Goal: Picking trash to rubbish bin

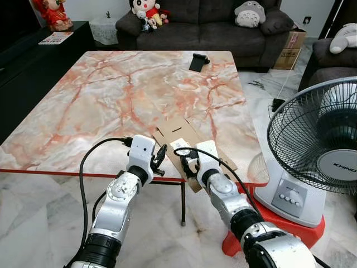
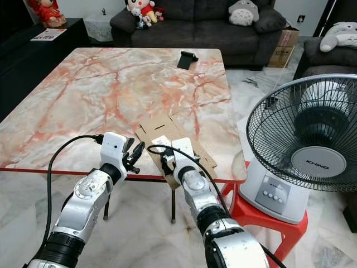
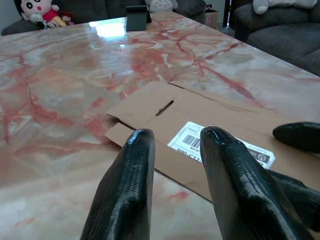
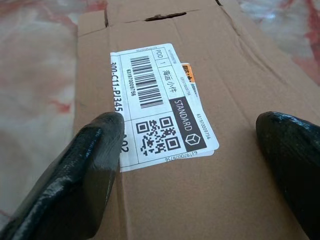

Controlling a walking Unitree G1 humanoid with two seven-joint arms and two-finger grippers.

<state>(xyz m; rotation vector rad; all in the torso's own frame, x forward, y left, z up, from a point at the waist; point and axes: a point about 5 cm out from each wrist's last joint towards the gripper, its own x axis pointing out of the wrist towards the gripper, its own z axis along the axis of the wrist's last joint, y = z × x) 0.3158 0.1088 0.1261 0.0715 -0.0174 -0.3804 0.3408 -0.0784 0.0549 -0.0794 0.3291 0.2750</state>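
Right gripper (image 4: 190,165): low over the near end of the cardboard (image 1: 187,137), fingers spread wide, one to each side of the white label (image 4: 157,102), clasping nothing. Left gripper (image 1: 160,158): just beside the cardboard's left edge at the near table rim, fingers a narrow gap apart, empty.

Cardboard: flattened brown carton, lying flat on the table (image 1: 111,95) near its front right corner, its near end jutting past the edge. Label carries a barcode, a QR code and the word STANDARD.

Table: marble-patterned top, pink and red veining. Small black stand (image 1: 198,61) near its far edge, well apart from the cardboard.

Fan (image 1: 321,151): grey, right of the table, on a red stool (image 1: 301,223).

Sofa (image 1: 206,22): dark, beyond the table, bearing plush toys (image 1: 146,11).
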